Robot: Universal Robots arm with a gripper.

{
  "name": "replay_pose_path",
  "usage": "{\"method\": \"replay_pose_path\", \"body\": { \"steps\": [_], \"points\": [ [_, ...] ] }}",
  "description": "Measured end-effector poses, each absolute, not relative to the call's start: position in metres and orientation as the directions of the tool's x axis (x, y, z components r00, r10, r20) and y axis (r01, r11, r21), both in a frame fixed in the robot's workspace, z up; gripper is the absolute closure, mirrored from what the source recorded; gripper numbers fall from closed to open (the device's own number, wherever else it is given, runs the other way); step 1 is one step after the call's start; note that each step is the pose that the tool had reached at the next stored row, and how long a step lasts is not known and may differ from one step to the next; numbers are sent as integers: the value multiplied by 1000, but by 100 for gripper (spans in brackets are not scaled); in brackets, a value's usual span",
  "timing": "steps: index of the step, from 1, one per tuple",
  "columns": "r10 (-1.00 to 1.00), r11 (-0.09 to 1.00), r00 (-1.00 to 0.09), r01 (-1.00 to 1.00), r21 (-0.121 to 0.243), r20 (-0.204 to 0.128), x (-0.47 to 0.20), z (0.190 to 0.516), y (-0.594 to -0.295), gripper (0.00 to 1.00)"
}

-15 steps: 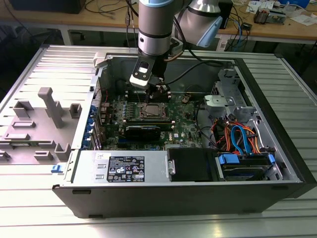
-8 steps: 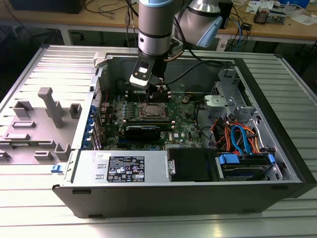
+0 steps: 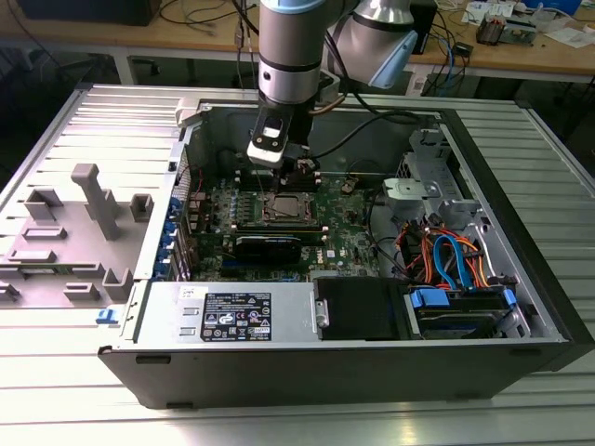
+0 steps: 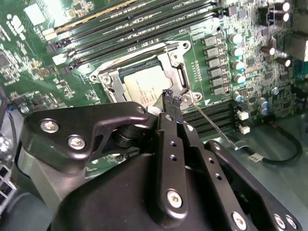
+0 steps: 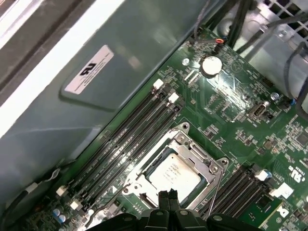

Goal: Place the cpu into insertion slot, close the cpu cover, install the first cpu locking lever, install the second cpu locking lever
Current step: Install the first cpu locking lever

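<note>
Cpu [image 5: 174, 172]: seated in the socket, with the cpu cover [image 5: 197, 155] lying flat around it. Gripper [image 5: 167, 195]: fingertips pressed together, nothing between them, poised at the cpu's edge; contact cannot be told. In the exterior view the cpu sits at 6 o'clock from it. The fingertips hide part of the cpu's edge. One thin locking lever [image 5: 216, 190] juts free. The computer case [image 3: 325, 372] holds the motherboard [image 3: 339, 237].

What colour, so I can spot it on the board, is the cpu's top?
Dull silver-grey; the cpu shows best in the first wrist view.
</note>
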State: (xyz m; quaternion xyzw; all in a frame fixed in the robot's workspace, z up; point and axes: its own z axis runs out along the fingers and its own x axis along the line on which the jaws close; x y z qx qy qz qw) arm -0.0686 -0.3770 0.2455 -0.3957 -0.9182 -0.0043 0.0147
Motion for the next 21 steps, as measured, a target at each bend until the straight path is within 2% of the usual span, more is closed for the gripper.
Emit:
{"method": "replay_pose_path", "body": {
  "steps": [4, 12, 21],
  "points": [
    [723, 690, -690, 724, -3, 30, -70, 257, -377, 89],
    [577, 817, -816, 577, -3, 30, -70, 257, -377, 89],
    [574, 819, -818, 574, -3, 30, -71, 257, -377, 89]
  ]
}}
